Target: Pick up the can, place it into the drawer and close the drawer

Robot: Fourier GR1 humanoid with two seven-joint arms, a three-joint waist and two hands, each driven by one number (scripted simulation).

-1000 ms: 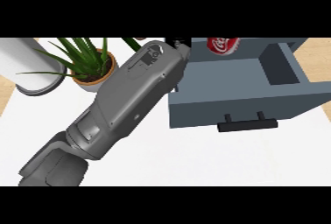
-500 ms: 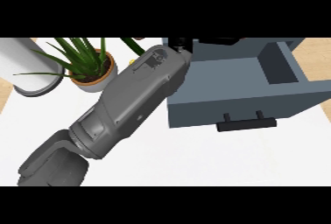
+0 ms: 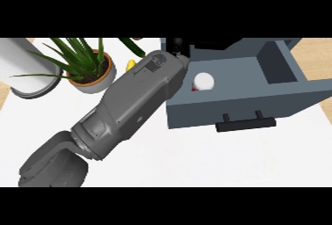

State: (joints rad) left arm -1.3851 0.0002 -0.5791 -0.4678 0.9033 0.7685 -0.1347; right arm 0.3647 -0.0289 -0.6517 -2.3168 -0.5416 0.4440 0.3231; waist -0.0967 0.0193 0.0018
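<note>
Only a dark sliver of the left hand shows, at the far left corner of the drawer and cut off by the view's top edge, so I cannot tell whether it is open, closed or gripping anything. Its grey forearm runs back from there to the near left, across the white desk. Just right of the wrist the can sits inside the drawer, in its left part, a pale round end towards the viewer and a little red below it; whether the hand touches it cannot be made out. The placing step therefore looks done or all but done. What remains is the closing, and that calls for lifting the hand clear of the drawer's walls, then coming round to the near front, where the black handle sticks out, and pushing it away. To the far left stand a potted plant and a white cylinder, both well apart from the drawer. The right hand is out of sight.
</note>
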